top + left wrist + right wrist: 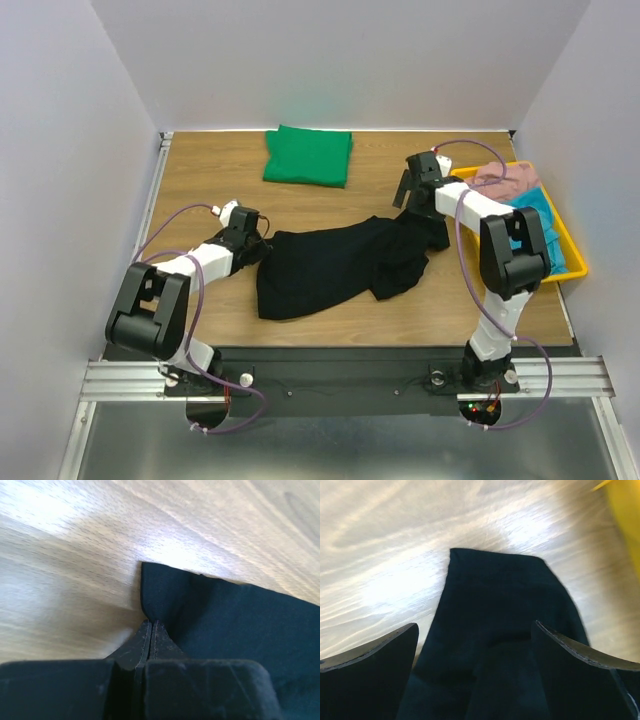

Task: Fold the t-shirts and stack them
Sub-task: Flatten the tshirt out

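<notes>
L end effector (151, 625) clamped on black t-shirt (330, 265) at its left corner, mid tabletop (200, 180). R end effector (475, 626) spread apart over shirt's right end. Folded green t-shirt (308, 155) nr far edge.

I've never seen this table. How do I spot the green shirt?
Look at the wooden table, along its far edge. The green t-shirt lies there, folded into a neat square. The black t-shirt is crumpled and spread out instead.
</notes>
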`<state>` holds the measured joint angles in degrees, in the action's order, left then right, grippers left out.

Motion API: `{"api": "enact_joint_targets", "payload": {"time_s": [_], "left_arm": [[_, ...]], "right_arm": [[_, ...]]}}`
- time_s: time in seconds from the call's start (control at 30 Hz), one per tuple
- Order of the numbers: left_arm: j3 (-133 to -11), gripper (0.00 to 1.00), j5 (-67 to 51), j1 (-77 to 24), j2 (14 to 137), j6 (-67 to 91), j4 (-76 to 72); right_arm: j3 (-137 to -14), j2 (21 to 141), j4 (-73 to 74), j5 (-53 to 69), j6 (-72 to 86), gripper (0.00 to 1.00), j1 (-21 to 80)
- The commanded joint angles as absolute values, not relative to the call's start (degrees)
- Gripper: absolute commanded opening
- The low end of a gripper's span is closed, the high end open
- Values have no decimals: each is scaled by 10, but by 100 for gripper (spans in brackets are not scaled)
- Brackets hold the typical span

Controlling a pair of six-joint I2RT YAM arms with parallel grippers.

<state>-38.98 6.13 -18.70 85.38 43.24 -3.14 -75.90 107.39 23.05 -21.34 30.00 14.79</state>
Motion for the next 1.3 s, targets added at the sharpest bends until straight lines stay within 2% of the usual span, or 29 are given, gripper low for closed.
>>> {"api": "enact_joint_targets", "payload": {"time_s": [0.0,0.07,0.13,0.17,0.27,0.3,0.37,0.43,0.73,0.97,1.07,1.27], "left_arm": [[-374,0,81,-190,802,417,-41],[-365,0,79,-191,784,412,-53],[-359,0,79,-191,773,411,-61],[-356,0,79,-191,763,410,-63],[-352,0,84,-192,749,409,-65],[-352,0,84,-192,745,407,-63],[-352,0,83,-192,731,404,-60],[-352,0,82,-192,709,403,-60],[-369,0,67,-201,600,404,-48],[-440,0,105,-204,454,397,-11],[-477,0,119,-205,381,387,-6],[-584,0,105,-205,324,366,-6]], "right_arm": [[-800,1127,223,-211,292,97,149],[-809,1153,223,-210,289,93,149],[-813,1169,223,-212,287,83,149],[-813,1175,223,-211,287,69,149],[-809,1187,222,-213,295,42,149],[-808,1186,222,-214,296,25,149],[-809,1173,222,-210,292,8,149],[-811,1139,221,-203,281,0,149],[-774,928,197,-189,237,0,149],[-757,757,193,-172,209,0,149],[-773,672,194,-159,195,0,149],[-847,580,200,-111,180,0,149]]}}
